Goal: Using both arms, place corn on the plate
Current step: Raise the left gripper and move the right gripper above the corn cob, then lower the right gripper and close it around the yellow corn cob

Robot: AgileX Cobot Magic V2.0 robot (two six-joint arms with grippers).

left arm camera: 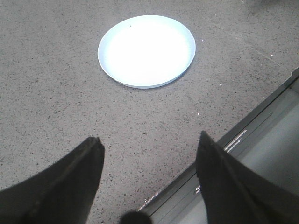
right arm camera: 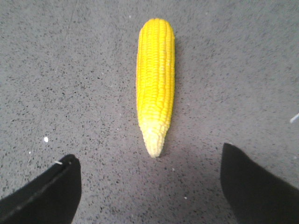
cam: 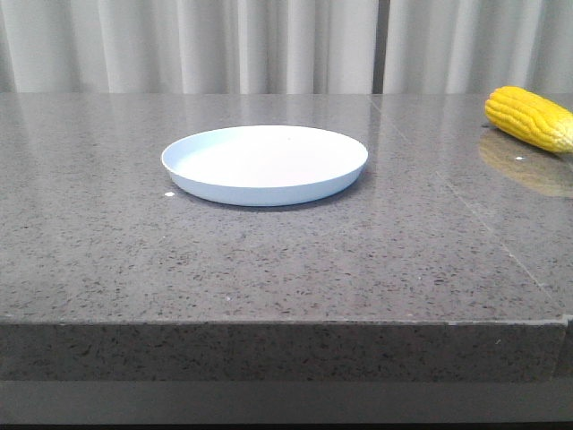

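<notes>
1. Your right gripper (right arm camera: 149,179) has its fingers spread wide with nothing between them; in the right wrist view only the two dark fingertips (right arm camera: 44,191) show, above bare stone.
2. The corn (right arm camera: 155,81) lies flat on the table just ahead of that gripper, lined up with the gap between the fingers. Its paler tapered tip points toward the gripper, and no finger touches it.
3. Your left gripper (left arm camera: 147,175) is likewise spread apart and holds nothing. Its fingers (left arm camera: 70,182) hang over the near part of the table, with the table's edge running under one of them.
4. The plate (left arm camera: 106,65) sits flat ahead of the left gripper, apart from the fingers, and its pale surface is bare.
5. In the front view neither arm shows. The plate (cam: 345,175) rests near the middle of the grey speckled table (cam: 134,269); the corn (cam: 530,117) lies well apart from it at the far right, partly cut by the picture's edge, with a dim reflection on the polished stone below it.
6. Pale curtains (cam: 224,45) hang behind the table.
</notes>
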